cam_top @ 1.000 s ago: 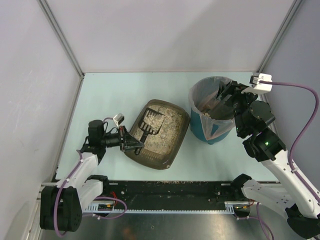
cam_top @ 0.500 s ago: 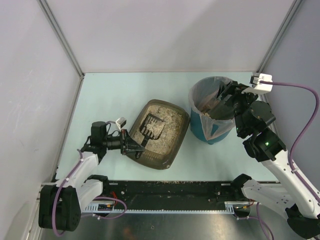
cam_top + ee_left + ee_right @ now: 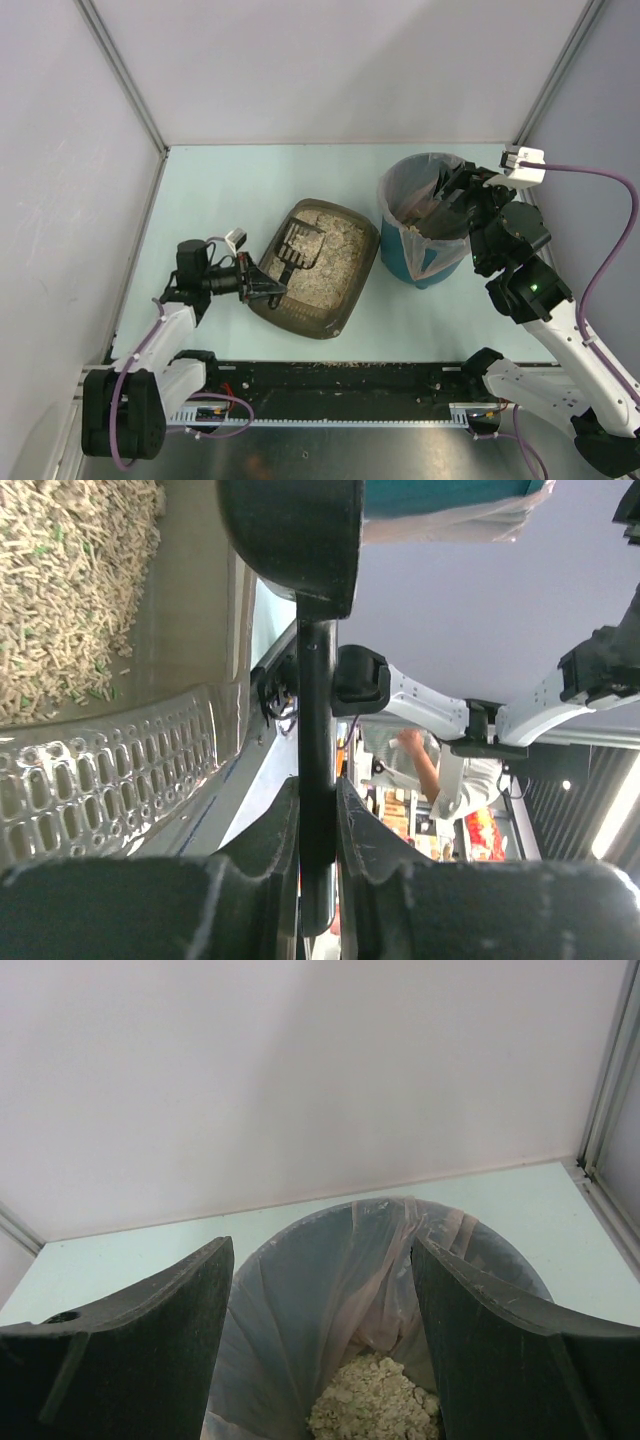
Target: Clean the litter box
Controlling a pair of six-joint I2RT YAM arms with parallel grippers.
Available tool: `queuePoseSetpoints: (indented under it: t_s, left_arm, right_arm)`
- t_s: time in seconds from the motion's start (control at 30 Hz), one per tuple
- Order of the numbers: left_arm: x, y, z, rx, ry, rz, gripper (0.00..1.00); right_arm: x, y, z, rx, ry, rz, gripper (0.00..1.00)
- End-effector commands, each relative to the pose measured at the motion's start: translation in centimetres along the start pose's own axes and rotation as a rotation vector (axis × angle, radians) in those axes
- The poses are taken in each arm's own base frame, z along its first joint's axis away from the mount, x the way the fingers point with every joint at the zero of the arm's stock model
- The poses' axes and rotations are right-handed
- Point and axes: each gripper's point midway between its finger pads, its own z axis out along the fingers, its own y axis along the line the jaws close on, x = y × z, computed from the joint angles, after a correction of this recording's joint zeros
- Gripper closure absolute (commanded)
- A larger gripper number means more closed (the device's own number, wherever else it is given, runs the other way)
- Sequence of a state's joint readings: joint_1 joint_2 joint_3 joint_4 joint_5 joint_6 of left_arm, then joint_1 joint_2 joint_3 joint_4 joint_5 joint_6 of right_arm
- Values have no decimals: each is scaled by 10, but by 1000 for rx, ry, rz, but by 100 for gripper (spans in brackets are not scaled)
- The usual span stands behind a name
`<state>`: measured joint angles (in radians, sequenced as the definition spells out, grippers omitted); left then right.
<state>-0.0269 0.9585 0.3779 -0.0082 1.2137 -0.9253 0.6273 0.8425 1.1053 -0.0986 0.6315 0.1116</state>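
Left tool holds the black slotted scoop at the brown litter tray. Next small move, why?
Probably push the black slotted scoop forward into the beige litter pellets: the left tool is shut on its handle and its blade has litter on it.

The right gripper [image 3: 320, 1260] is spread wide above the bin [image 3: 505, 1265]. A clear bag [image 3: 290, 1310] lines the bin; pale clumps [image 3: 370, 1405], probably litter, lie at the bottom.

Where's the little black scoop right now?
In the top view, the scoop is over the left side of the litter box, its handle gripped by the left gripper, left of the teal bin.
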Motion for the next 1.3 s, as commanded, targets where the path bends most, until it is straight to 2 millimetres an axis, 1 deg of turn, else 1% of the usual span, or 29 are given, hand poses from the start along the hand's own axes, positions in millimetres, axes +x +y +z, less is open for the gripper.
queuePoseSetpoints:
  t_s: [0.0, 0.03, 0.07, 0.13, 0.2, 0.23, 0.27, 0.37, 0.4, 0.43, 0.47, 0.5, 0.53, 0.6, 0.67, 0.7, 0.73, 0.77, 0.83, 0.87, 0.97, 1.0, 1.03, 1.07, 1.1, 1.13, 1.17, 1.2, 1.27]
  left_arm:
    - [-5, -11, -2, 42, -14, 79, 100]
    - [-10, -11, -3, 37, -49, 51, 100]
    - [-6, -12, 0, 42, -29, 54, 100]
    - [13, -15, 9, 51, 80, 88, 100]
    - [3, -8, 1, 37, 12, 79, 100]
    - [-15, -6, -10, 31, -91, 59, 100]
    - [-17, -9, -11, 51, -101, 75, 100]
    - [-2, -11, -6, 74, -10, 61, 100]
    - [-4, -10, -9, 72, -28, 64, 100]
    - [-15, -7, -15, 62, -91, 59, 100]
    - [-18, -3, -13, 45, -113, 46, 100]
    - [-14, -7, -9, 50, -80, 57, 100]
    - [1, -9, 1, 58, 3, 57, 100]
    - [3, -9, 2, 55, 17, 69, 100]
    - [-5, -5, 1, 32, -30, 55, 100]
    - [-3, -8, 5, 32, -14, 67, 100]
    - [7, -12, 11, 41, 44, 81, 100]
    - [10, -10, 10, 31, 58, 60, 100]
    - [-10, -7, -2, 17, -36, 80, 100]
    - [-14, -6, -2, 18, -56, 82, 100]
    - [-1, -9, 0, 41, 16, 67, 100]
    - [-3, -8, -1, 40, 8, 84, 100]
    - [-15, -5, -9, 29, -60, 74, 100]
    - [-19, -3, -10, 19, -88, 72, 100]
    - [-16, -3, -7, 17, -79, 58, 100]
    - [1, -6, 4, 28, 10, 72, 100]
    - [6, -5, 6, 26, 37, 66, 100]
    - [6, -5, 6, 29, 43, 79, 100]
    - [-12, -1, 1, 3, -48, 72, 100]
  right_arm:
    - [-10, 0, 0, 6, -35, 19, 24]
    - [-11, 2, 0, -1, -37, 25, 24]
    - [-11, 1, 0, 2, -38, 28, 24]
    - [-9, 3, 1, -2, -34, 27, 24]
    - [-9, 5, 3, -7, -36, 22, 24]
    - [-10, 6, 3, -13, -39, 26, 24]
    - [-10, 7, 3, -18, -39, 29, 24]
    - [-13, 7, 2, -21, -50, 29, 24]
    - [-13, 8, 3, -24, -51, 24, 24]
    - [-14, 8, 3, -23, -55, 21, 24]
    - [-14, 7, 3, -21, -54, 18, 24]
    - [-14, 7, 3, -21, -54, 20, 24]
    - [-14, 7, 3, -21, -54, 21, 24]
    - [-14, 8, 3, -24, -52, 22, 24]
    - [-14, 8, 3, -28, -53, 27, 24]
    - [-13, 9, 3, -29, -50, 32, 24]
    - [-14, 8, 2, -26, -52, 36, 24]
    - [-14, 8, 2, -26, -50, 35, 24]
    - [-15, 6, 1, -21, -51, 33, 24]
    - [-15, 5, -1, -20, -53, 34, 24]
    - [-16, 2, -3, -15, -51, 26, 24]
    - [-15, 1, -3, -9, -49, 22, 24]
    - [-17, -1, -3, -3, -53, 17, 24]
    - [-17, -2, -5, -1, -51, 17, 24]
    - [-16, -3, -5, 4, -51, 19, 24]
    - [-17, -3, -5, 7, -51, 22, 24]
    - [-16, -3, -4, 10, -50, 21, 24]
    - [-15, -3, -3, 10, -49, 20, 24]
    - [-16, -3, -3, 13, -52, 27, 24]
